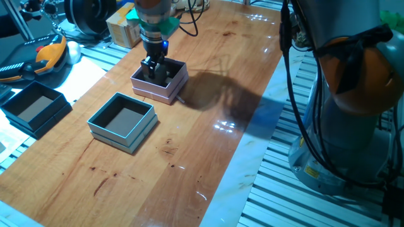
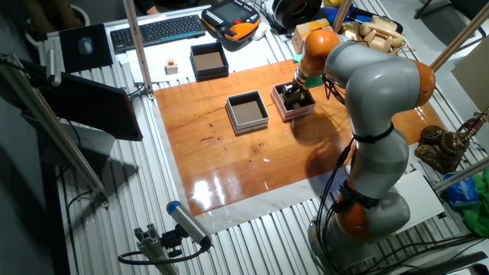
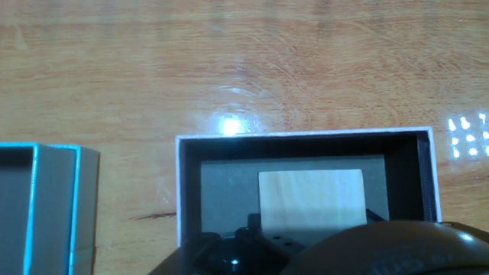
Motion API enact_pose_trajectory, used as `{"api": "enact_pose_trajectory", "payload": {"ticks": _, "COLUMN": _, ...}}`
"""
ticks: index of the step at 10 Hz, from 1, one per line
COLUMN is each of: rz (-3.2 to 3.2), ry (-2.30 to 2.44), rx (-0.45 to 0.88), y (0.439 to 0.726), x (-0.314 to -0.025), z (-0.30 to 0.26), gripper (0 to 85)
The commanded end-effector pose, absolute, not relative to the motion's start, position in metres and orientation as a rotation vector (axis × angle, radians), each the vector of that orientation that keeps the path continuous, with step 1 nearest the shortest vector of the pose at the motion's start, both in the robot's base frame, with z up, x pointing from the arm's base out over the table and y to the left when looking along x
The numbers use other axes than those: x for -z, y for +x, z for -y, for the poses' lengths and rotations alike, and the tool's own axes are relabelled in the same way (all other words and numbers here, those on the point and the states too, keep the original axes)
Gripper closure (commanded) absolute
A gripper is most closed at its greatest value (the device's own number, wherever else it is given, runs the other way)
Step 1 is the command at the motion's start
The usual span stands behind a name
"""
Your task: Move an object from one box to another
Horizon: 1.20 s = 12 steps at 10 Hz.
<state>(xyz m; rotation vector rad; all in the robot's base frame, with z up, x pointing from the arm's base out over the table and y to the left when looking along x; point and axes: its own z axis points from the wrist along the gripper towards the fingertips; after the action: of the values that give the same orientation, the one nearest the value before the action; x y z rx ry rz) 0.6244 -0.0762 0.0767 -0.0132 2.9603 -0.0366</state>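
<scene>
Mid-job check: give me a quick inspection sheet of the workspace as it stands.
Surface: wooden table, glossy with glare spots.
Job's things: teal box looks empty; pink box holds a pale wooden block.
Clutter: black box off the wood, to one side; keyboard and pendant behind.
Gripper: gripper down inside the pink box; partly open.
Cables: black bundle along the arm.
Surroundings: slatted aluminium bench.
</scene>
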Motion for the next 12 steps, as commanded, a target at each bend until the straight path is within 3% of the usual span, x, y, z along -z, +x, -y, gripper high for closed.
{"api": "enact_pose_trajectory", "payload": {"ticks": 1, "rz": -2.96, "ry": -0.013, "rx": 0.037, "y": 0.6241, "x": -0.0764, "z": 0.0767, "gripper": 68.0}}
{"api": "enact_pose_trajectory", "payload": {"ticks": 2, "rz": -2.955, "ry": -0.008, "rx": 0.032, "y": 0.6236, "x": -0.0757, "z": 0.0775, "gripper": 68.0}}
{"api": "enact_pose_trajectory", "payload": {"ticks": 3, "rz": -2.954, "ry": -0.008, "rx": 0.029, "y": 0.6235, "x": -0.0754, "z": 0.0776, "gripper": 51.0}}
{"api": "enact_pose_trajectory", "payload": {"ticks": 10, "rz": -2.952, "ry": 0.004, "rx": 0.024, "y": 0.6205, "x": -0.0714, "z": 0.0763, "gripper": 51.0}}
{"api": "enact_pose_trajectory", "payload": {"ticks": 11, "rz": -2.951, "ry": 0.01, "rx": 0.027, "y": 0.6199, "x": -0.071, "z": 0.0756, "gripper": 34.0}}
{"api": "enact_pose_trajectory", "payload": {"ticks": 12, "rz": -2.952, "ry": 0.01, "rx": 0.032, "y": 0.62, "x": -0.0713, "z": 0.0758, "gripper": 34.0}}
